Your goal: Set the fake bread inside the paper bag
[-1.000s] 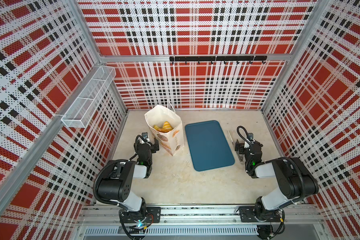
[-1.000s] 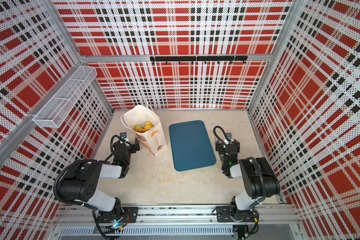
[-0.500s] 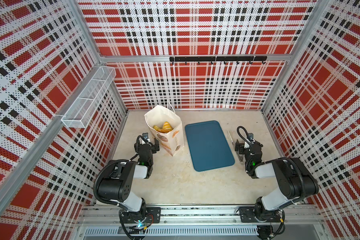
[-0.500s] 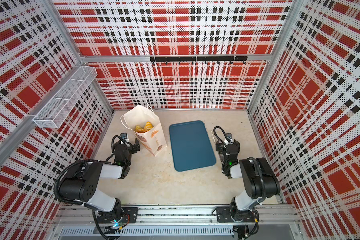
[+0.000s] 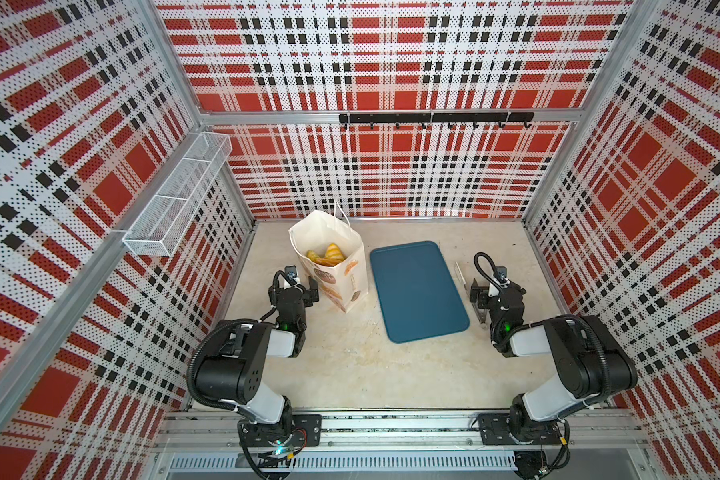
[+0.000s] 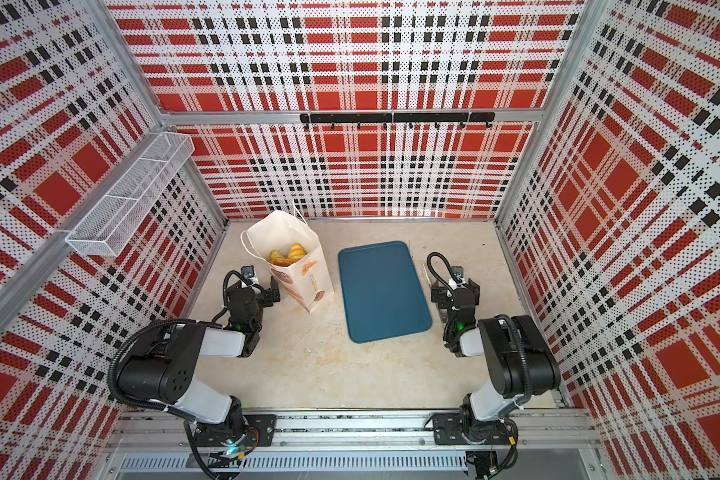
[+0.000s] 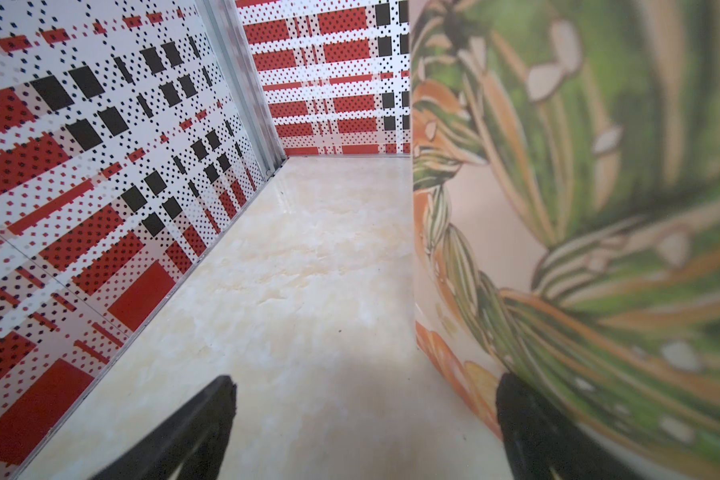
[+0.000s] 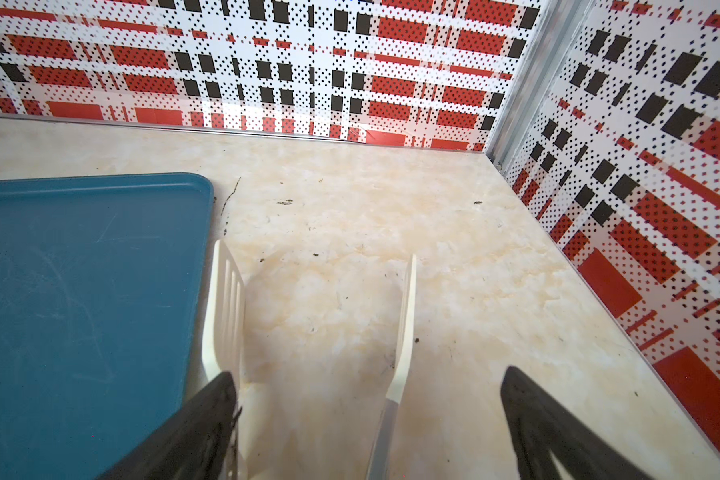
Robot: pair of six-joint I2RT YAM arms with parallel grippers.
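Beside the bag: left gripper (image 7: 364, 386) hangs low with jaws spread wide, grasping nothing; one black finger (image 7: 528, 415) sits just beside the printed side of the tall cream-white paper bag (image 5: 341, 282).
Bread: the fake bread (image 5: 327, 254), glossy golden-yellow toy pastries, lies inside the upright bag and shows through its open mouth in both top views.
Tray: a flat dark-blue rectangular tray (image 5: 416, 291) lies just right of the bag, between the two arms.
Tongs: white plastic tongs (image 8: 225, 299) rest on the surface along the tray's right edge, between the wide-spread jaws of the right gripper (image 8: 368, 378). They are ungripped, with one blade close to a finger.
Open room: bare surface runs from bag and tray to the metal base rail (image 5: 391, 424); a wide strip separates the bag from the left wall.
Surface: cream marble-look tabletop (image 5: 350, 365), scuffed and flecked with dark specks.
Room: red, black and white plaid perforated walls (image 5: 391, 178) enclose three sides. A white wire-mesh basket (image 5: 175, 203) hangs on the left wall, a black hook rail (image 5: 433, 118) on the back wall.
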